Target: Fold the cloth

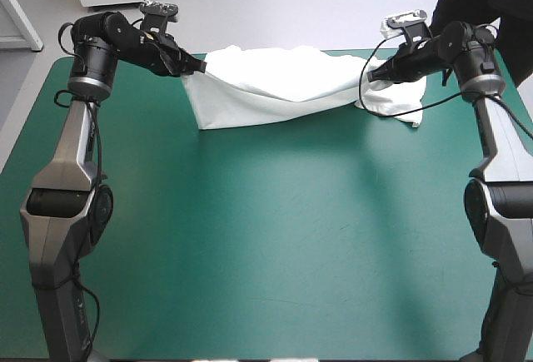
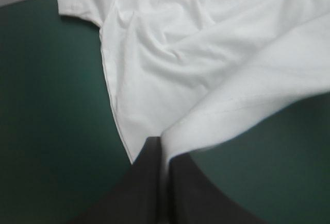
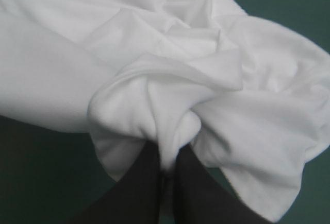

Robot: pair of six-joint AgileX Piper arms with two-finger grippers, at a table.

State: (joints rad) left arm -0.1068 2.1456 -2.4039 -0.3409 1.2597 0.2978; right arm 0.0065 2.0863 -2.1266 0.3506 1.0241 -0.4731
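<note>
**Status.** My left gripper [image 1: 198, 66] is all but closed, with a thin hem of the T-shirt [image 1: 283, 87] pinched between its black fingers. My right gripper [image 1: 372, 75] is clamped the same way, but on a bunched wad of fabric, not a single layer. The T-shirt runs along the far edge of the table [image 1: 266, 237], just inside it, slung between my two grippers. Its middle sags, and the border turned away from the far edge rests on the teal-green cover.

**Step in hand (my judgement).** Spreading the garment flat ahead of the first fold.

**Procedure.**
1. Hold both pinches firm. A slip at either end drops the whole span.
2. Draw the grippers apart, parallel to the far edge, until the sag is gone. Stop before the cloth strains at the fingers.
3. Match the height of both grippers so the span does not skew.
4. Carry the cloth away from the far edge while lowering, so the trailing border lays out smooth.

**Caution.** The wadded right-hand grip is likely to set down creased, so that end will probably need a regrasp on a clean edge.
</note>
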